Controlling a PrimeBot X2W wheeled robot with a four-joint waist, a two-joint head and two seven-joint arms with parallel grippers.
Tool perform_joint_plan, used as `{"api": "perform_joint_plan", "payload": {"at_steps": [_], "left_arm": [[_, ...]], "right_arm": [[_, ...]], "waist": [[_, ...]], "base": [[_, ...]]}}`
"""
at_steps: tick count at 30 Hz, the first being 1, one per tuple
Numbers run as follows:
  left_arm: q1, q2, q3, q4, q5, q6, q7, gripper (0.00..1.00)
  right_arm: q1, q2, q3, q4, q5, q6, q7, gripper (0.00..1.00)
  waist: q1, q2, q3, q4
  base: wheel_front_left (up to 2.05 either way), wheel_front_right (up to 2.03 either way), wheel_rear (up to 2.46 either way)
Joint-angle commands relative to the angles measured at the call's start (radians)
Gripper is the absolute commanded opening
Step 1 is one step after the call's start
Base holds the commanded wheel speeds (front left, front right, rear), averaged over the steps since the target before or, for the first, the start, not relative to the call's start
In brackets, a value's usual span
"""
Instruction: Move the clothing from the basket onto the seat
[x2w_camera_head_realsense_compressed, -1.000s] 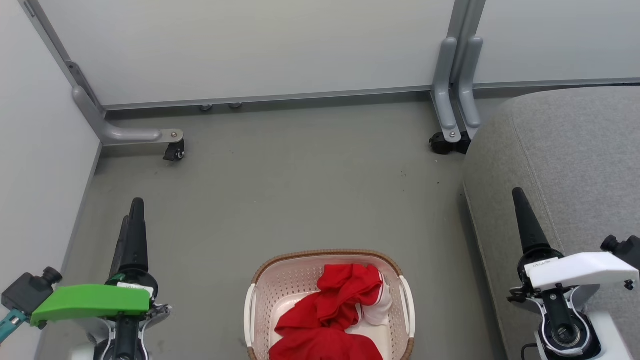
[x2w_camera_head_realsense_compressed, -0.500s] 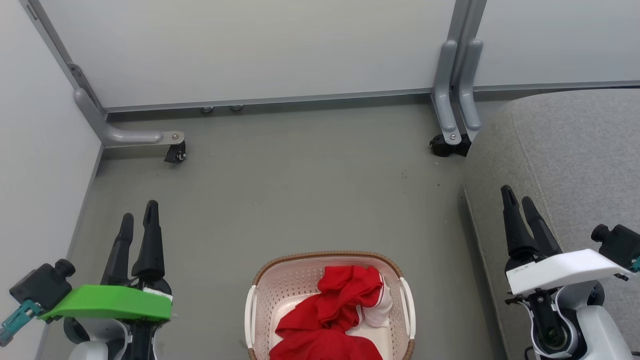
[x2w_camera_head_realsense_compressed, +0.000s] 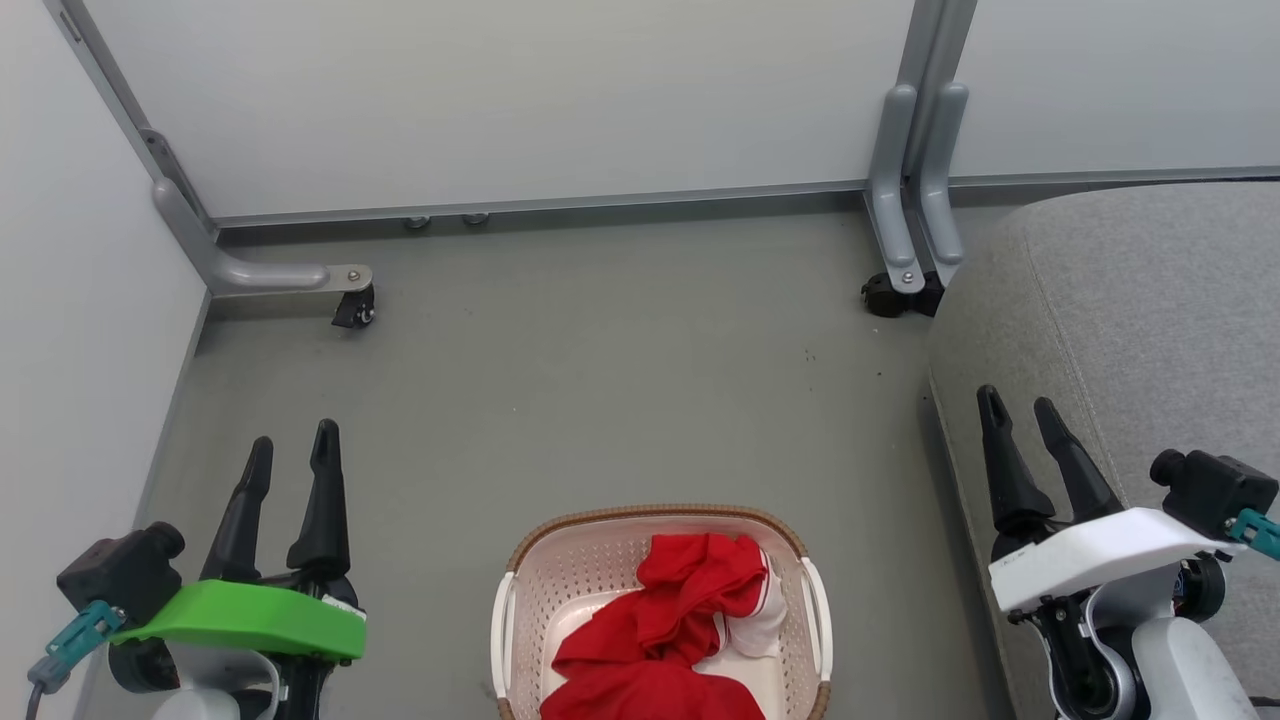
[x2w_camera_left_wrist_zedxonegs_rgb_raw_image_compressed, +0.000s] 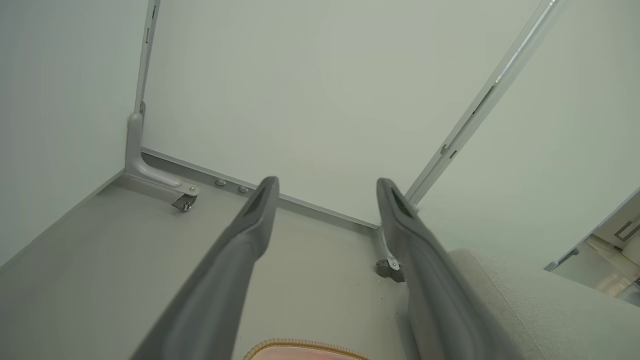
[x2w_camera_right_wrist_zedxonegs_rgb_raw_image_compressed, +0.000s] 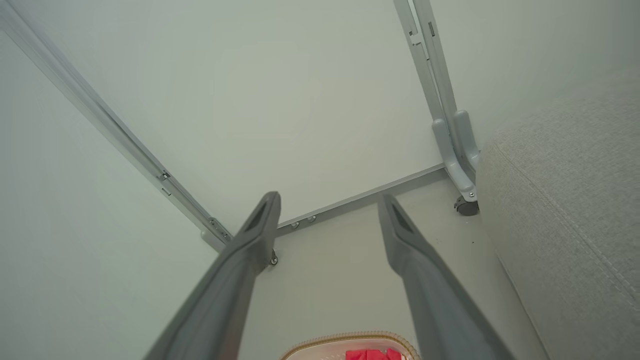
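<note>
1. While the left end effector (x2w_camera_head_realsense_compressed: 293, 435) and right end effector (x2w_camera_head_realsense_compressed: 1016, 398) are gaping empty, the clothing (x2w_camera_head_realsense_compressed: 665, 620) is lying in the basket (x2w_camera_head_realsense_compressed: 650, 512) between them.
2. The right one is sitting near the seat (x2w_camera_head_realsense_compressed: 1150, 300), so it should be pinching the top fold.

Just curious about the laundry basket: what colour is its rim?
The rim is brown with a woven look; the head view shows it best.

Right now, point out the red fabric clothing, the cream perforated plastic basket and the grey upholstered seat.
Clothing (x2w_camera_head_realsense_compressed: 650, 640): head view, crumpled middle.
Basket (x2w_camera_head_realsense_compressed: 578, 572): head view, perforated wall.
Seat (x2w_camera_head_realsense_compressed: 1150, 300): head view, top surface.
</note>
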Motion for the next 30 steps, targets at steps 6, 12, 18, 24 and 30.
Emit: {"api": "perform_joint_plan", "payload": {"at_steps": [6, 12, 18, 24, 30], "left_arm": [[0.012, 0.013, -0.008, 0.002, 0.095, 0.003, -0.023, 1.0], [0.02, 0.014, -0.015, 0.023, 0.153, 0.003, -0.04, 1.0], [0.028, 0.015, -0.019, 0.047, 0.21, 0.002, -0.054, 1.0], [0.03, 0.01, -0.016, 0.071, 0.26, 0.002, -0.068, 1.0], [0.038, 0.005, -0.017, 0.089, 0.299, 0.002, -0.083, 1.0]], "right_arm": [[0.007, 0.0, 0.007, -0.014, -0.097, 0.0, 0.004, 1.0], [0.014, 0.004, 0.006, -0.009, -0.164, 0.0, 0.005, 1.0], [0.024, 0.011, 0.0, -0.003, -0.224, 0.0, -0.002, 1.0], [0.034, 0.017, 0.0, -0.002, -0.283, 0.0, -0.005, 1.0], [0.039, 0.022, 0.004, -0.005, -0.338, 0.0, -0.008, 1.0]], "waist": [[0.0, 0.0, -0.003, 0.002], [0.0, 0.0, -0.005, 0.004], [0.0, 0.0, -0.007, 0.005], [0.0, 0.0, -0.009, 0.006], [0.0, 0.0, -0.012, 0.005]], "base": [[0.0, 0.0, 0.0], [0.0, 0.0, 0.0], [0.0, 0.0, 0.0], [0.0, 0.0, 0.0], [0.0, 0.0, 0.0]]}}
